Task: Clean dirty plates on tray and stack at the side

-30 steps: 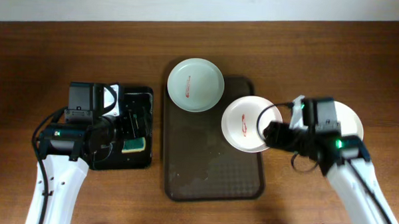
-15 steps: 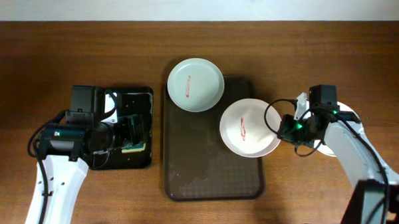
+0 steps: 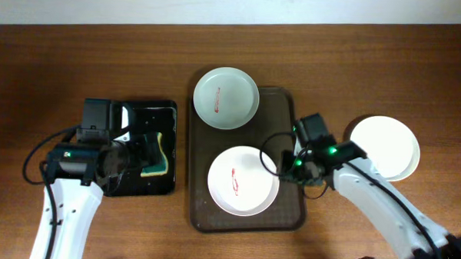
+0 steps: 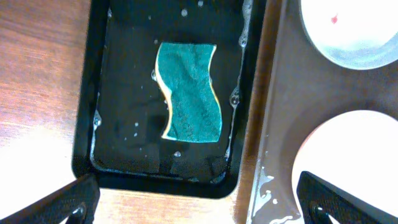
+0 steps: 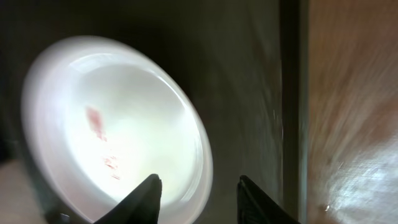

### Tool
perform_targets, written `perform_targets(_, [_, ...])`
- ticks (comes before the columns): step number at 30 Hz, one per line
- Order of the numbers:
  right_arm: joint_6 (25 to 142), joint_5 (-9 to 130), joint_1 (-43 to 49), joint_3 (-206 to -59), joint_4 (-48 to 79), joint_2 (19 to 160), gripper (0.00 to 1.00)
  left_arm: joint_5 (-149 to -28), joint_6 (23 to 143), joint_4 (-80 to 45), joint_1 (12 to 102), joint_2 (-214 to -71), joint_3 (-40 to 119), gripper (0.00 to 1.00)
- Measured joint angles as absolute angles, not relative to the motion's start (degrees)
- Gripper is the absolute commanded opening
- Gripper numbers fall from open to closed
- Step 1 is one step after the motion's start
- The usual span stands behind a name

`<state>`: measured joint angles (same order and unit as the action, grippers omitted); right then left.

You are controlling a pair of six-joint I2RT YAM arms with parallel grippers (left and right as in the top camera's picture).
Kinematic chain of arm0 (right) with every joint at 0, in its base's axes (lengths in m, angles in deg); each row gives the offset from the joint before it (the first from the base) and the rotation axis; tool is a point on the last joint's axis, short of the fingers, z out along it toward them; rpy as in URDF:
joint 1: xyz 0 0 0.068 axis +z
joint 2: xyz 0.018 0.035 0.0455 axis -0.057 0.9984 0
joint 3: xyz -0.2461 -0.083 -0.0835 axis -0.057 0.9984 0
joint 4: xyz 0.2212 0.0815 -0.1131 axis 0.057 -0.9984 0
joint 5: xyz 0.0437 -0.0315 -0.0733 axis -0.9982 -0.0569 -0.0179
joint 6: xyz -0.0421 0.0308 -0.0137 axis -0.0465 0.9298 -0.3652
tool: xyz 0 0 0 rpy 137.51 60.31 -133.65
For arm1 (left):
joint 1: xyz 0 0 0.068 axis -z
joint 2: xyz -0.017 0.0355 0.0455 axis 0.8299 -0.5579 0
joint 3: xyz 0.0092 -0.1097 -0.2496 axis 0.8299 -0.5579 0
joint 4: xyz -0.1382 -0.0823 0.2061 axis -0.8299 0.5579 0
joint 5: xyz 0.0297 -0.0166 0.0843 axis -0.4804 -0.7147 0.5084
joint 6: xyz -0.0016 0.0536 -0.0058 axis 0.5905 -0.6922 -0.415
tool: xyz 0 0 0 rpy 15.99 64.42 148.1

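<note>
A smeared plate (image 3: 242, 181) is laid flat in the middle of the dark brown tray (image 3: 246, 222). The right tool (image 5: 199, 186) is released, its fingers spread either side of the plate's rim. The left tool (image 4: 196, 190) is held wide apart above the sponge (image 4: 188, 92) in the black tray (image 4: 124, 146). The sponge is best pinched across its narrow waist, with the plate steadied at its rim during wiping. 0.5 s ago this plate overhung the tray's right edge; it has been shifted inward. 1 plain plate (image 3: 384, 147) rests on the table (image 3: 387, 58), and a second smeared plate (image 3: 225, 98) sits at the tray's far end.
</note>
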<state>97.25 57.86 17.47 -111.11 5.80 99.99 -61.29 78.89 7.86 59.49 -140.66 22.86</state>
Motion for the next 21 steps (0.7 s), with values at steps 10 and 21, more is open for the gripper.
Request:
perform_targets(10, [89.9, 60.4, 17.5, -116.6, -6.2, 90.5, 0.45, -61.9, 78.0, -15.8, 59.6, -169.9, 13.7, 0.0])
perform_targets(21, [88.7, 60.1, 17.5, -116.6, -6.5, 103.5, 0.45, -60.7, 75.3, 0.2, 59.7, -171.1, 26.6, 0.62])
